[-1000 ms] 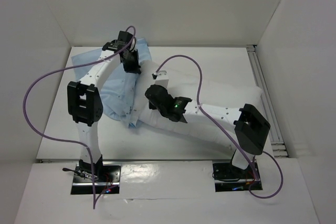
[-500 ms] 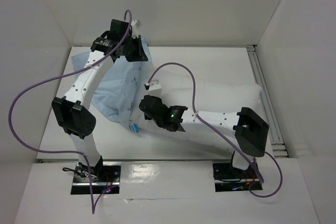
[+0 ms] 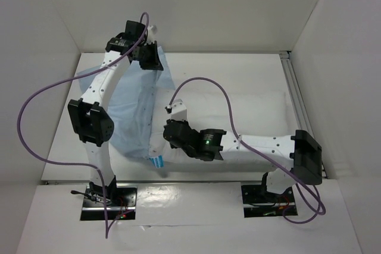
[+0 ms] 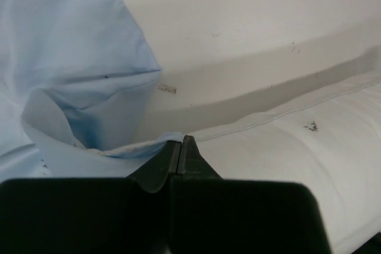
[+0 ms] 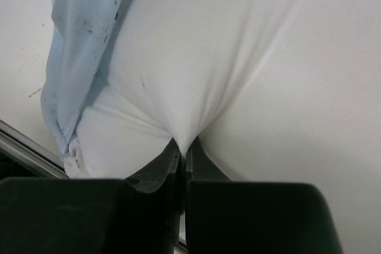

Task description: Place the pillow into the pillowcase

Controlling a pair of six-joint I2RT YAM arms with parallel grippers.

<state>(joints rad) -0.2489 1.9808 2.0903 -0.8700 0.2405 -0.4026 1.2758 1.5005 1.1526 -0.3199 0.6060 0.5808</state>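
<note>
— Since the earlier frame the right arm's elbow had swung out toward the near right corner, and the pillow's (image 3: 262,117) left end had been dragged nearer the front edge.

— And the right gripper (image 3: 168,137)?

— Its two fingers were pressed together on a pinch of the pillow's white cloth, which puckered into radiating creases at the tips in the wrist view (image 5: 183,142).

— How did the pillow look?

— Plump, white and long. It lay nearly straight across the table (image 3: 238,72) from the middle toward the right. Its left end sat inside the mouth of the pillowcase (image 3: 128,111).

— How many of each thing?

— One pillow, one pillowcase, two arms and two purple cables (image 3: 36,105).

— What was the pillowcase like?

— Thin, pale blue and limp, with wrinkles and tiny dark specks. It was spread over the left half of the table.

— And farthest back?

— The left gripper (image 3: 152,60) was there, its fingers closed on the pillowcase's folded hem (image 4: 137,147) and holding that edge raised near the back wall.
</note>
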